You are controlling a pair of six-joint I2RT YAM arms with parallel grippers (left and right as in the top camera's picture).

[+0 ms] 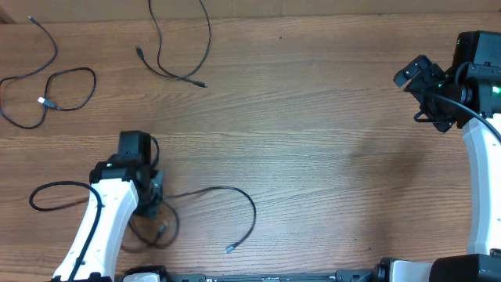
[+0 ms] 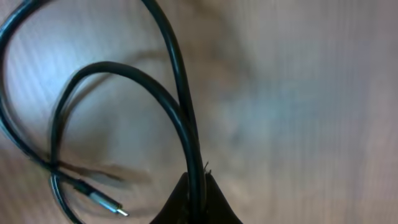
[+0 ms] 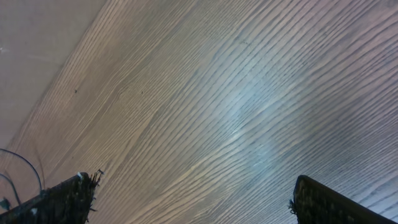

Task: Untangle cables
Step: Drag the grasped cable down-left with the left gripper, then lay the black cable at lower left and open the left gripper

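Observation:
My left gripper (image 1: 151,205) is low at the front left, shut on two strands of a thin black cable (image 2: 180,118); its jaws (image 2: 198,199) pinch them in the left wrist view. That cable (image 1: 235,192) loops right to a plug end (image 1: 229,249) and coils under the gripper. A silver-tipped plug (image 2: 109,203) lies left of the jaws. Another black cable (image 1: 182,47) lies at the back centre-left. A third cable (image 1: 55,82) with a white-tipped plug lies at the back left. My right gripper (image 1: 423,82) is open and empty at the far right; its fingers (image 3: 193,199) frame bare wood.
The wooden table (image 1: 329,157) fills the view. A thicker black wire (image 1: 55,188) loops from the left arm. The right arm's white link (image 1: 481,188) runs down the right edge.

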